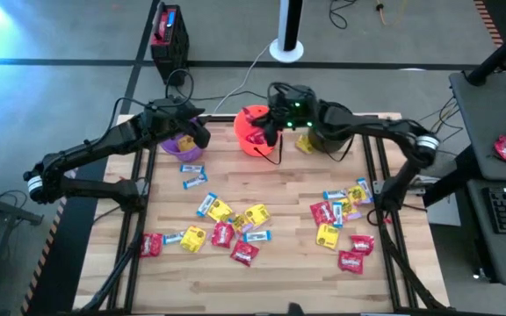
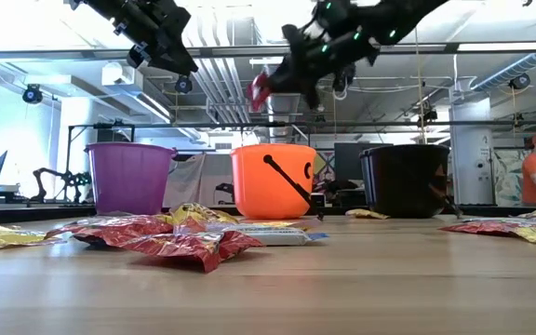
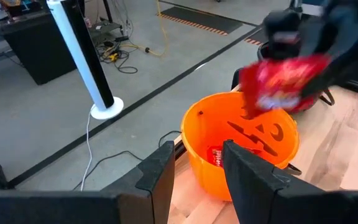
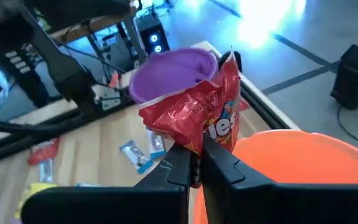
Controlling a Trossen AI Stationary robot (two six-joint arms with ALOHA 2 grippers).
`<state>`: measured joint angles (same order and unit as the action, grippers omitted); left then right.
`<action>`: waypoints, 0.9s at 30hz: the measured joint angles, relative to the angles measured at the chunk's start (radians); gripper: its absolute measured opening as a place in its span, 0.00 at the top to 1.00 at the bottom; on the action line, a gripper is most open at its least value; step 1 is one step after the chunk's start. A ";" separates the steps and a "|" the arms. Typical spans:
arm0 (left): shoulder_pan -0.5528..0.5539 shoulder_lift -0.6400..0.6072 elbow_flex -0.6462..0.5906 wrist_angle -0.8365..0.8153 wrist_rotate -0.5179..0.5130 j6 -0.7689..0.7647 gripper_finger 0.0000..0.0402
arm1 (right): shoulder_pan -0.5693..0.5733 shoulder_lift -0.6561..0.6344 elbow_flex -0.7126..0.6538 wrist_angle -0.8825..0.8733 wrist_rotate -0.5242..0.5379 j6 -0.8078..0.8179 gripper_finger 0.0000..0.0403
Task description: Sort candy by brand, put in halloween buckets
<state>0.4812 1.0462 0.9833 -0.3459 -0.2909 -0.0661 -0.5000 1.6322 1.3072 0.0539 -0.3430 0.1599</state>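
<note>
Three buckets stand in a row along the far edge: purple [image 1: 181, 146], orange [image 1: 253, 133] and black [image 1: 328, 138]. My right gripper [image 4: 196, 163] hangs above the orange bucket [image 4: 303, 168], shut on a red candy packet [image 4: 197, 118]. My left gripper [image 3: 196, 169] hovers by the purple bucket [image 2: 127, 177], open, with nothing between its fingers. It looks toward the orange bucket [image 3: 241, 143], where a red packet [image 3: 215, 155] lies inside. Several red, yellow and blue-and-white packets [image 1: 227, 219] lie flat on the table. My right gripper pinches one end of the red packet [image 4: 196, 148] between its two fingers. The fingers come almost level from the table's right side. The packet [image 2: 259, 91] sticks out past the fingertips, crumpled, lifted clear above the orange bucket [image 2: 273, 181].
Another cluster of packets [image 1: 341, 219] lies at the table's right, and a yellow one [image 1: 304, 145] lies beside the black bucket. A white pole on a round base [image 1: 286, 44] and a black box [image 1: 169, 35] stand beyond the far edge. A person [image 2: 534, 177] stands in the room behind.
</note>
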 joint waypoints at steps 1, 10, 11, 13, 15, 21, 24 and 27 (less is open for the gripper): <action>0.000 0.000 0.000 -0.002 -0.009 -0.006 0.70 | -0.006 0.023 0.003 0.022 -0.020 -0.004 0.97; 0.000 0.000 0.000 -0.024 -0.035 -0.047 0.70 | -0.059 0.087 0.020 0.062 -0.023 0.106 0.97; 0.000 0.000 0.000 -0.025 -0.040 -0.048 0.70 | -0.065 0.089 0.019 0.044 -0.022 0.109 0.97; 0.001 0.000 0.000 -0.025 -0.042 -0.048 0.70 | -0.072 0.089 0.019 0.017 -0.019 0.105 0.97; 0.003 0.000 0.000 -0.025 -0.049 -0.048 0.70 | -0.074 0.087 0.019 -0.013 -0.015 0.103 0.97; 0.005 0.000 0.000 -0.025 -0.067 -0.047 0.70 | -0.074 0.087 0.017 -0.088 -0.003 0.102 0.94; 0.005 0.000 0.000 -0.025 -0.067 -0.047 0.70 | -0.074 0.087 0.017 -0.096 0.006 0.117 0.88; 0.006 0.000 0.000 -0.025 -0.067 -0.047 0.70 | -0.075 0.087 0.017 -0.103 0.026 0.129 0.82</action>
<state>0.4867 1.0462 0.9833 -0.3710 -0.3578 -0.1135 -0.5747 1.7187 1.3243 -0.0490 -0.3168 0.2886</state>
